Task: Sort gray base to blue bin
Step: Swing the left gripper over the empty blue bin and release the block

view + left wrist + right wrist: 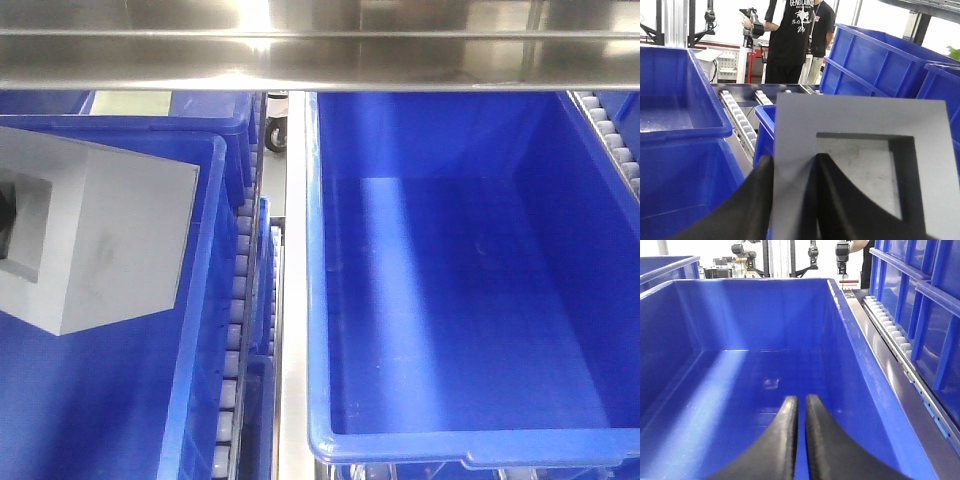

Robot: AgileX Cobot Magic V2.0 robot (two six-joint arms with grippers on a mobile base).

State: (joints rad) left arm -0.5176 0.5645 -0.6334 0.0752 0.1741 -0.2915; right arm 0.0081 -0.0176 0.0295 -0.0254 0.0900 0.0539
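While the left claw (pixel 792 200) is pinching the gray base (pixel 95 235) by one wall w/ the right claw (pixel 799 440) closed empty, it's risking tilt/slip before reaching the blue bin (pixel 312 300).

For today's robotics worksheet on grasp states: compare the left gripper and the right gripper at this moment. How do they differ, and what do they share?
The left gripper is shut on the gray base, one finger on its outer face and one inside its square recess; the right gripper holds nothing, its fingers nearly touching. The left gripper carries its load above a bin at the left; the right gripper is held in front of the empty blue bin. Both have curved black fingers.
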